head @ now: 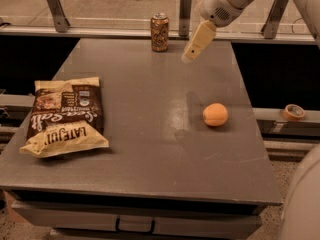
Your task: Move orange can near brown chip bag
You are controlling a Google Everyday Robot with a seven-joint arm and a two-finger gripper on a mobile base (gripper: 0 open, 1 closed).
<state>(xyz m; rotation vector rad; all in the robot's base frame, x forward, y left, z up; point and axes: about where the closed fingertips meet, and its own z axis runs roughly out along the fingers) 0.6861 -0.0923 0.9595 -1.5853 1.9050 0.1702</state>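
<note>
The orange can stands upright at the surface's far edge. The gripper hovers just right of the can, empty; how wide it is, I cannot tell. The brown chip bag lies well apart, near-left of the can. This looks like the approach step: next, descend around the can.

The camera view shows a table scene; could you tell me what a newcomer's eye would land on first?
The large brown chip bag lies flat near the left edge of the table, and a round orange fruit sits alone right of centre. The orange can stands upright at the far edge, with the pale gripper hanging in the air just to its right, not touching it.
</note>
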